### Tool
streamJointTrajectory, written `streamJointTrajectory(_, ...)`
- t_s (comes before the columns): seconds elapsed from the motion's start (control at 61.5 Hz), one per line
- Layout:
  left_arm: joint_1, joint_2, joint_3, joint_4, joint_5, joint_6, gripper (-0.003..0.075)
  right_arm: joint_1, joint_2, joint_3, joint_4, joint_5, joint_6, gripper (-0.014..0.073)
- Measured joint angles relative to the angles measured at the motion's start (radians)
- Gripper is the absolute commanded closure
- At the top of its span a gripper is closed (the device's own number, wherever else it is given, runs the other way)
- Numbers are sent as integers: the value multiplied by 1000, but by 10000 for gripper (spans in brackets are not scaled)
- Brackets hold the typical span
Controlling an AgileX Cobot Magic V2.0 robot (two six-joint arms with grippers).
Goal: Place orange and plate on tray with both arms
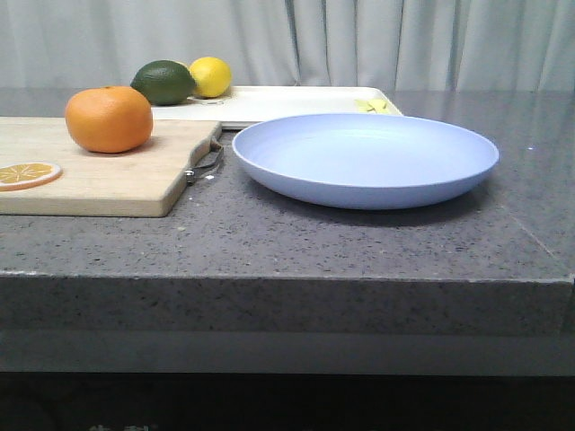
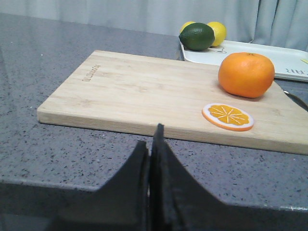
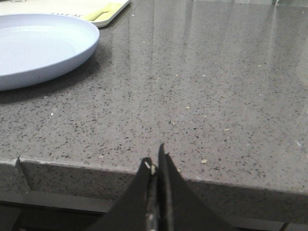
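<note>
My left gripper (image 2: pixel 153 159), jaws pressed together and empty, sits at the counter edge, and the orange (image 2: pixel 246 74) lies ahead on the cutting board (image 2: pixel 134 91). My right gripper (image 3: pixel 155 166) (likewise closed on nothing) has the plate (image 3: pixel 41 45) ahead, off to its left, so each arm takes its nearer item.

A long grey counter (image 1: pixel 377 242) of speckled stone fills the room in front of me, its surface flecked with small pale and dark chips. The near edge is thick and squared, dropping to a lighter grey ledge (image 1: pixel 287 352) and then to deep shadow underneath. Behind the counter hangs a pale grey-white curtain (image 1: pixel 386 40), falling in soft vertical folds across the whole back wall. The light is even and cool. It leaves a dull sheen on the far part of the stone, where the curtain's folds reflect faintly as pale vertical streaks.
</note>
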State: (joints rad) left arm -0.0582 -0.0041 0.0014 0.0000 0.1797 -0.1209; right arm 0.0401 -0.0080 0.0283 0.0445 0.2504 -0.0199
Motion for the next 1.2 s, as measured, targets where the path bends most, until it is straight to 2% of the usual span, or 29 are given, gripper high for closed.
streamJointTrajectory(0.91,0,0,0,0,0,0,738,0,0,0,0,0,0,660)
streamJointTrajectory(1.202,0,0,0,0,0,0,738,0,0,0,0,-71,0,660)
